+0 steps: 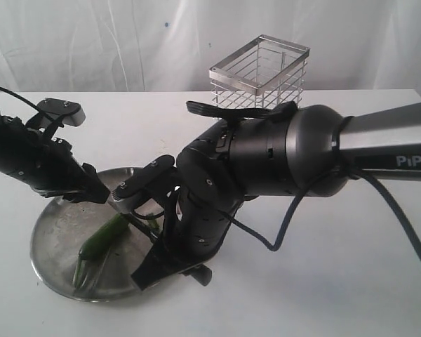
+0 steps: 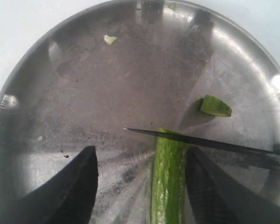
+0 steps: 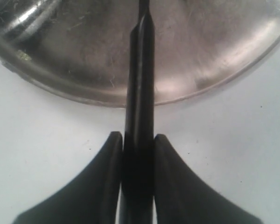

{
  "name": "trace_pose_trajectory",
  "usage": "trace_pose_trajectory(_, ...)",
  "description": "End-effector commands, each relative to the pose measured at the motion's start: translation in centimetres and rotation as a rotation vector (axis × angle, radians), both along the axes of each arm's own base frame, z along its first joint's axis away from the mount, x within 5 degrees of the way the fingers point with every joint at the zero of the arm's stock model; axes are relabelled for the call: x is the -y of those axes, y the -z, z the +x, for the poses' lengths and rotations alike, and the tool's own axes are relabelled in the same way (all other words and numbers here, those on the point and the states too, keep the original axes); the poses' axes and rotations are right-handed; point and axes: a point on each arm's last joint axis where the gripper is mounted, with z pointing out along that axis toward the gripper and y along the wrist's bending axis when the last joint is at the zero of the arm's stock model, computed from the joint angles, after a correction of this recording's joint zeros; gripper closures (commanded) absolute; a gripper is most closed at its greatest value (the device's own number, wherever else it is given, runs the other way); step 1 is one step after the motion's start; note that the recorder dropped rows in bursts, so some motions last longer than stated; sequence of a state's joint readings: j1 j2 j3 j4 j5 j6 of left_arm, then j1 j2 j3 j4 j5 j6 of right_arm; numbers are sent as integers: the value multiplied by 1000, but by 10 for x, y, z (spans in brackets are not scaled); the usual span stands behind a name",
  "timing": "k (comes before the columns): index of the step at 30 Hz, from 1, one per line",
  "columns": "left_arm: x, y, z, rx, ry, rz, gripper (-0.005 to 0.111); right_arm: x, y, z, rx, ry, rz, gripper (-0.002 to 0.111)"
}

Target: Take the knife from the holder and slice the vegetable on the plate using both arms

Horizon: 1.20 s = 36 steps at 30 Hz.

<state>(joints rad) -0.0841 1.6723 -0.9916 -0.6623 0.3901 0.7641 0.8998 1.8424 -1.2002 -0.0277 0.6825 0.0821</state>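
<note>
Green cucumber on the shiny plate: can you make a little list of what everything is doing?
vegetable: dark-green cucumber-like vegetable lying on the plate, between the left gripper's fingers, which look apart from it
cut piece: small green slice lying apart
knife: slim black knife, blade across the vegetable's end
plate: round steel plate
holder: steel wire basket, behind the plate
left gripper: open
right gripper: clamped on knife handle

The setting is presenting as a robot test bench rather than a kitchen: a plain white table [image 1: 351,267] is carrying the work, white drapery [image 1: 91,42] is hanging behind the right arm [image 1: 281,154], and a cable [image 1: 400,232] is trailing beside it.
</note>
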Motion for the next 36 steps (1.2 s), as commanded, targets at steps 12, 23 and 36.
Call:
trace_pose_trajectory(12, 1, -2, -3, -17, -8, -25, 48, -3, 0, 0, 5, -15, 33, 108)
trace_pose_trajectory(23, 2, -3, -3, -23, -17, -46, 48, -3, 0, 0, 11, -18, 33, 108)
trace_pose_trajectory(36, 10, -4, -4, -41, -16, -108, 48, -4, 11, 1, -8, -18, 10, 108)
